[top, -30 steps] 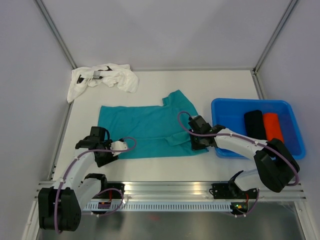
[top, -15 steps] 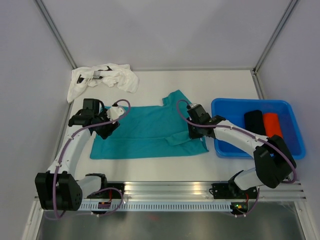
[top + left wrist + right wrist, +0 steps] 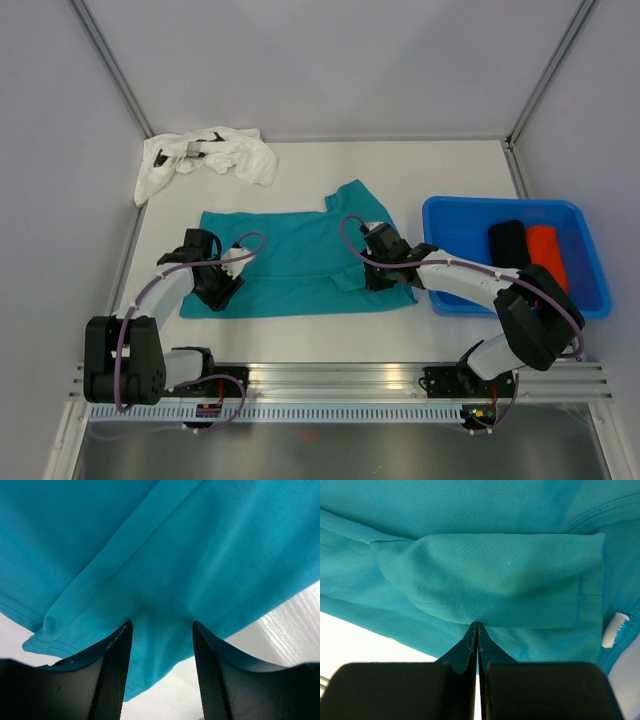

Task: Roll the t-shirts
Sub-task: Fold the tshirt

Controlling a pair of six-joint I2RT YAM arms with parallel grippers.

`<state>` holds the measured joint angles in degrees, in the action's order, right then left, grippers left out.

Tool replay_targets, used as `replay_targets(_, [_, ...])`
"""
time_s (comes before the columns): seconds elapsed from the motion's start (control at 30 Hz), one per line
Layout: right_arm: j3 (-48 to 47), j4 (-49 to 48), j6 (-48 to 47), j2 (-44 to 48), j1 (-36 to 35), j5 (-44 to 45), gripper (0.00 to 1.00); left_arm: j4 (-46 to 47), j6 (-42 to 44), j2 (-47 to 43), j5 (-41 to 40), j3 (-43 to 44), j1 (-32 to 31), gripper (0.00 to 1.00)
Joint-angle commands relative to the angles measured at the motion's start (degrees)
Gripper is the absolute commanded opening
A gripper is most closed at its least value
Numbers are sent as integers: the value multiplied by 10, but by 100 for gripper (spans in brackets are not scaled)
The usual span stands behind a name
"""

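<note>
Since half a second ago, the left gripper [image 3: 161, 625] has shifted over the left part of the teal t-shirt [image 3: 290, 255] toward its near left edge. The right gripper [image 3: 477, 627] has edged leftward. The left fingers stand apart, with cloth beneath and between them and a stitched hem corner just outside one finger. The right fingers are pressed together, tips touching the hem of a folded-over sleeve straight ahead. Whether they pinch cloth cannot be told. The shirt lies spread flat on the table [image 3: 450, 170], lightly creased.
</note>
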<state>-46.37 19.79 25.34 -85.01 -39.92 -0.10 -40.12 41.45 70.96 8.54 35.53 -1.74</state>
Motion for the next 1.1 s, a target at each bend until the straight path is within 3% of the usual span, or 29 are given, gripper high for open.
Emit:
replay_targets(0.0, [-10, -32, 5, -25, -1, -3, 0, 57, -23, 9, -12, -5, -2, 57])
replay_targets(0.27, [-24, 10, -6, -33, -4, -17, 0, 71, -30, 35, -12, -7, -2, 58])
replay_targets(0.5, [-2, 9, 21, 20, -27, 4, 0, 73, -35, 41, -11, -14, -2, 58])
replay_targets(0.8, [-16, -16, 19, -42, -33, -10, 0, 73, -32, 47, -12, -15, -2, 58])
replay_targets(1.07, [-47, 17, -3, -58, -34, 47, 0, 72, -28, 48, -20, -18, -2, 58])
